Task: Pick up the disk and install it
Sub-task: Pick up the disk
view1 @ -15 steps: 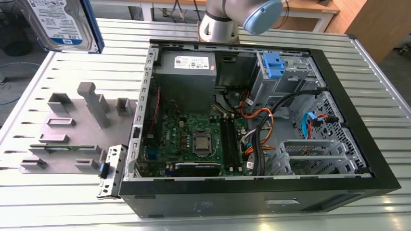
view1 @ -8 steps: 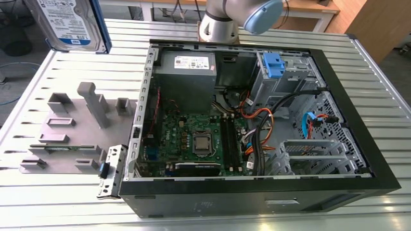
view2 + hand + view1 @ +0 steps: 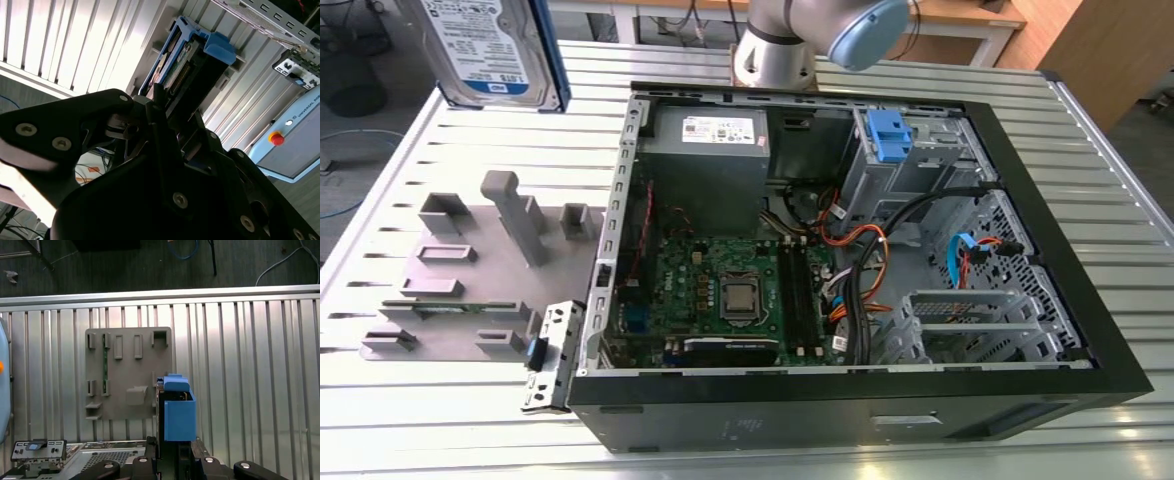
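We see a ribbed metal table [image 3: 440,440] carrying an open black computer case [image 3: 854,395], which fills the exterior view from its centre out towards four o'clock. A grey robot arm [image 3: 814,35] stands at twelve o'clock, behind the case. At nine o'clock from the case a grey fixture plate [image 3: 454,290] with pegs and slots lies flat on the table.

Inside the case, a green motherboard [image 3: 720,290] covers the floor towards seven o'clock. A grey power-supply box [image 3: 707,140] sits at eleven o'clock, and a blue bracket [image 3: 887,135] stands in the drive cage at one o'clock.

The disk [image 3: 487,45] is outside the case, at eleven o'clock in the exterior view. It is raised off the table and upright, with its blue-and-white label facing us.

In the second wrist view the black gripper [image 3: 167,107] holds the disk [image 3: 182,67], its jaws closed against it from either side. The blue handle tab [image 3: 217,47] is at the end away from the gripper. In the first wrist view the disk [image 3: 179,412] juts from the gripper [image 3: 172,457] above the table, just beside the fixture plate [image 3: 127,372].
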Tool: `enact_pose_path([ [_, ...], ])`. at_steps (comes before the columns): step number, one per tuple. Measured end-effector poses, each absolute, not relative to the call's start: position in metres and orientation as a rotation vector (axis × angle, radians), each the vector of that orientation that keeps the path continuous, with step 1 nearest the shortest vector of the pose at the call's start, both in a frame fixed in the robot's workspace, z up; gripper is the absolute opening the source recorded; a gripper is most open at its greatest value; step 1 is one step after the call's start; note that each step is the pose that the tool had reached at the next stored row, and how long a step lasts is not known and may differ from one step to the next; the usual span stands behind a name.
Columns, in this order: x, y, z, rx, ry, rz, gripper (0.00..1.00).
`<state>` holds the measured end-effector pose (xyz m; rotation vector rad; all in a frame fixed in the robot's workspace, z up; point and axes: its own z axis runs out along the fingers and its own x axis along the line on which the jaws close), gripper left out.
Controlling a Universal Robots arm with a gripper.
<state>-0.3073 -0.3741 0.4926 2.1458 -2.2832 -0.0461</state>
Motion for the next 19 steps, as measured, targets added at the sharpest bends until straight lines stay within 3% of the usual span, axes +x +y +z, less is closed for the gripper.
enact_pose_path([
  [19,-0.265,-0.374,0.493,2.146,-2.283,-0.046,0.35],
])
